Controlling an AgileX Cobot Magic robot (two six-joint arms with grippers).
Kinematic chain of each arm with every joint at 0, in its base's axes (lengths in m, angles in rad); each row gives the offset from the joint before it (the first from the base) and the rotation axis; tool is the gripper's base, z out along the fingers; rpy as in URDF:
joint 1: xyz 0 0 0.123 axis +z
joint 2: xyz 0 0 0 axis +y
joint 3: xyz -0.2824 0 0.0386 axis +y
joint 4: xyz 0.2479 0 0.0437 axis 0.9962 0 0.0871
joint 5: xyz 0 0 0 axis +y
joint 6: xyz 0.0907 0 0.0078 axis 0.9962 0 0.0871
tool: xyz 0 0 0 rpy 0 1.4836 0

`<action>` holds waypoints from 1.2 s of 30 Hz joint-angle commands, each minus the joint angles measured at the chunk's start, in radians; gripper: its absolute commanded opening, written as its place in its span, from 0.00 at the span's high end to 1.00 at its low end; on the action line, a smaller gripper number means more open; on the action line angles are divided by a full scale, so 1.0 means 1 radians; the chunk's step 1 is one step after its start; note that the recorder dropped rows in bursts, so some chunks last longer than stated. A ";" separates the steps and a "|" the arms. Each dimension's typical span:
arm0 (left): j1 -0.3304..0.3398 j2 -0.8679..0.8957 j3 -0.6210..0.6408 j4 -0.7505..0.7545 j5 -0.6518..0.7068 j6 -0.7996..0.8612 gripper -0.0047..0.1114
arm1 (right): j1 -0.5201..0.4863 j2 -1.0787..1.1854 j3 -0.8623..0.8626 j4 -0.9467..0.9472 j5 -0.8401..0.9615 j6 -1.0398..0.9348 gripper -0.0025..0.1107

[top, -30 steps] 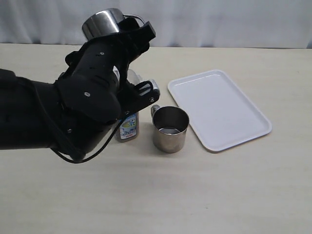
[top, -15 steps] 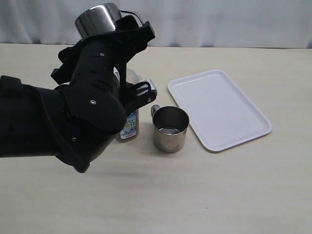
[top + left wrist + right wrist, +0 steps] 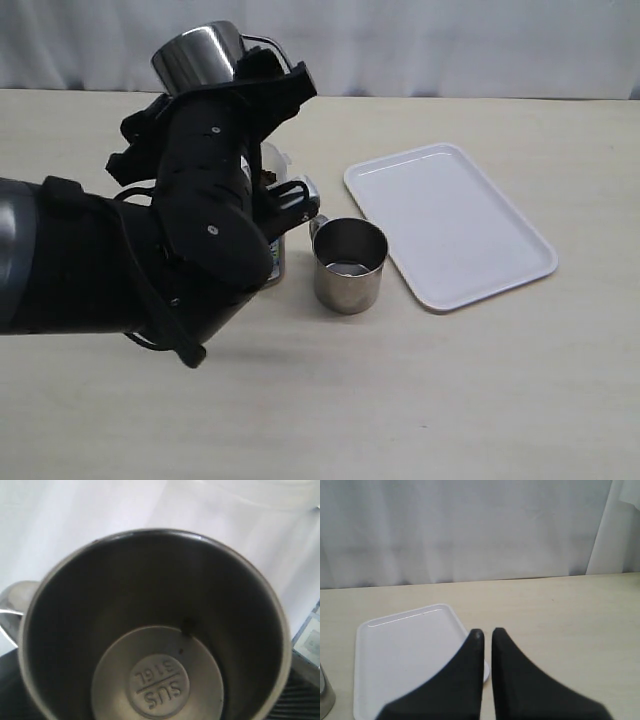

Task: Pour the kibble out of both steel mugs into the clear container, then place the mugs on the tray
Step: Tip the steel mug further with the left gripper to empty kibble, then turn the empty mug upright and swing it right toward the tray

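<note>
The left gripper clamped the tipped mug, mouth slanting down over the clear container, with the tray off right past the second mug; the right gripper, pressed together and empty, seemed nearer that tray.

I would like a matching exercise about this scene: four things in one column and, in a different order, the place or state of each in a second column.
Things
1. raised steel mug
2. steel mug on the table
3. tray
4. clear container

Places or states
A. white, lying flat at the right of the exterior view
B. mostly hidden behind the left arm
C. tilted, its inside almost bare
D. upright, between the clear container and the tray

Right pairs: 1-C, 2-D, 3-A, 4-B
</note>
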 commanded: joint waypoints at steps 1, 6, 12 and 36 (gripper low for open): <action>-0.002 -0.004 -0.011 0.011 0.046 -0.117 0.96 | 0.001 -0.003 0.003 -0.002 -0.001 -0.006 0.94; -0.002 -0.004 0.009 0.011 0.046 -0.016 0.96 | 0.001 -0.003 0.003 -0.002 -0.001 -0.006 0.94; -0.006 -0.004 0.028 0.011 0.046 0.015 0.96 | 0.001 -0.003 0.003 -0.002 -0.001 -0.006 0.94; 0.233 -0.317 0.019 -0.491 -0.541 -0.636 0.96 | 0.001 -0.003 0.003 -0.002 -0.001 -0.006 0.94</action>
